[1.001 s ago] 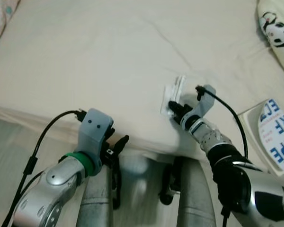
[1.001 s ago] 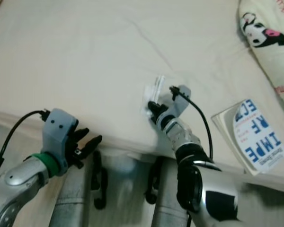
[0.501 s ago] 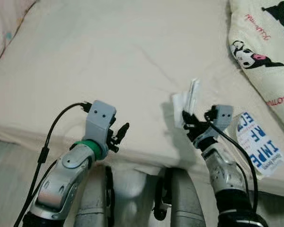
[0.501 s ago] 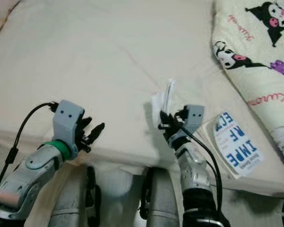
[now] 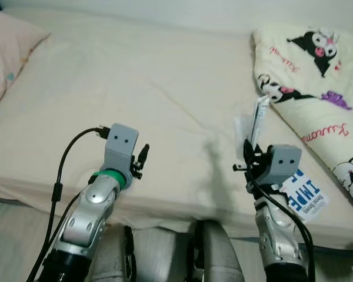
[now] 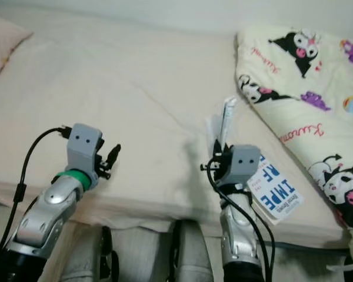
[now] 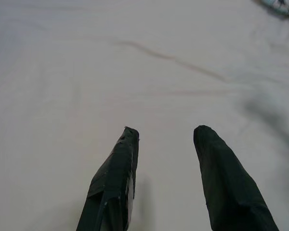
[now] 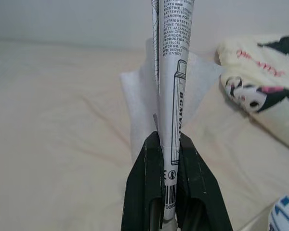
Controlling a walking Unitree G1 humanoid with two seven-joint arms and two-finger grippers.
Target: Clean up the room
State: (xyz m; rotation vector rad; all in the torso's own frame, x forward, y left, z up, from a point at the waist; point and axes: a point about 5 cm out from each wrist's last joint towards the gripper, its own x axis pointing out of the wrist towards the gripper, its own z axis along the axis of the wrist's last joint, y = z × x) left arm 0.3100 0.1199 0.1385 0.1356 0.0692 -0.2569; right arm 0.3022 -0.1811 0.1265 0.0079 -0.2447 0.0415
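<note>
My right gripper (image 5: 250,154) is shut on a flattened white wrapper with printed text (image 8: 172,86), held upright above the bed together with a piece of white tissue (image 8: 137,91). The same wrapper (image 5: 259,118) stands up over the mattress's front right part. My left gripper (image 5: 142,158) hovers open over the cream sheet near the front edge of the bed, its two black fingers (image 7: 115,180) apart with nothing between them.
The cream mattress (image 5: 135,82) spreads ahead. A cartoon-print blanket (image 5: 317,82) lies at the right. A white and blue booklet (image 5: 303,191) rests by the right front edge. A pink pillow (image 5: 6,59) sits at the far left.
My right gripper has lifted the wrapper and tissue off the sheet and holds them upright. Both arms have risen, and the camera has tilted up toward the far side of the bed.
</note>
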